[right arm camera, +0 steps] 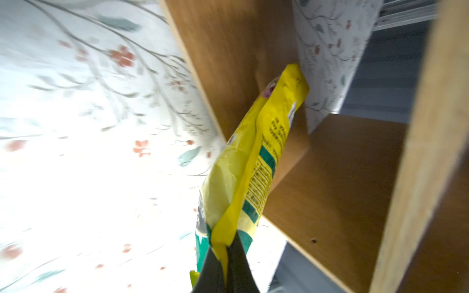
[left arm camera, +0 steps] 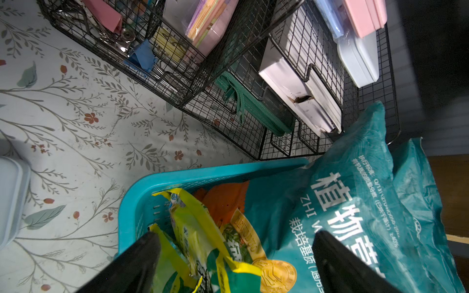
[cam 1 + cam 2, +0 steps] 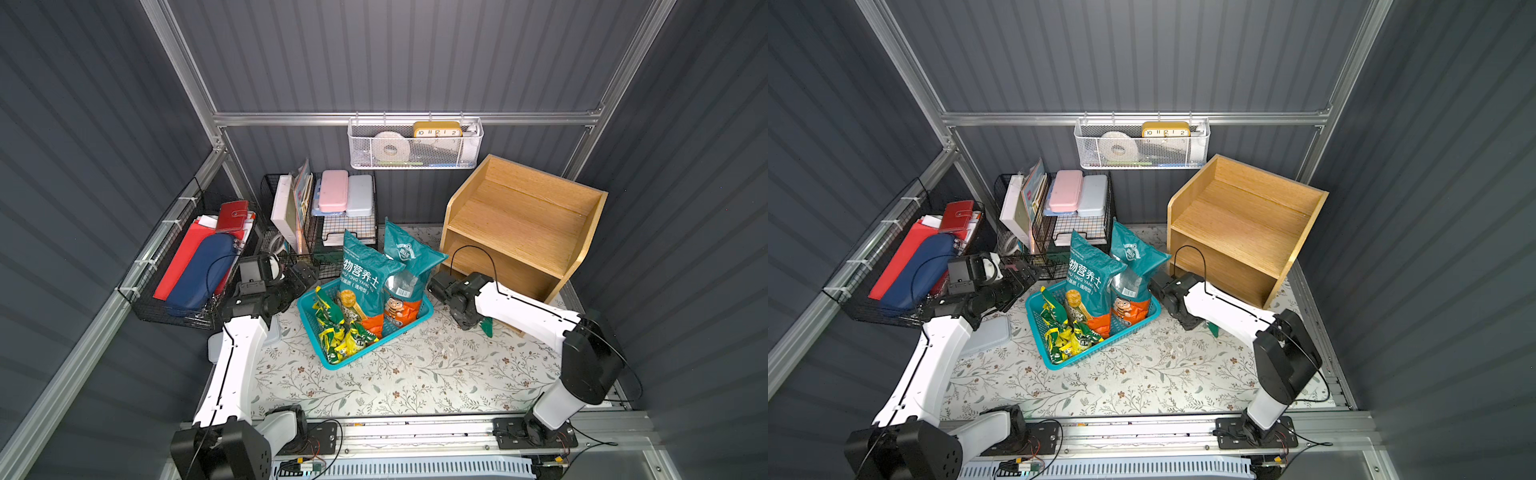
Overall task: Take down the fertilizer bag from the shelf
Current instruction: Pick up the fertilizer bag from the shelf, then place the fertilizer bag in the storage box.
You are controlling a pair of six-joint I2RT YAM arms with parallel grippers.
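Observation:
The fertilizer bag (image 1: 256,162) is yellow and green, and my right gripper (image 1: 226,247) is shut on its near end. Its far end reaches the front edge of the light-wood shelf (image 1: 337,182), low by the floral table. In both top views only a green corner of the bag (image 3: 487,327) (image 3: 1214,329) shows under the right wrist, in front of the shelf (image 3: 523,224) (image 3: 1241,224). The shelf's tiers that show are bare. My left gripper (image 2: 236,243) stands open over the teal basket, holding nothing.
A teal basket (image 3: 308,320) at table centre holds two tall teal soil bags (image 3: 365,282) and several small yellow-green packets. A black wire rack (image 3: 332,216) stands behind it, a white mesh basket (image 3: 415,145) hangs on the rear rail, and a black wire basket (image 3: 174,266) hangs left.

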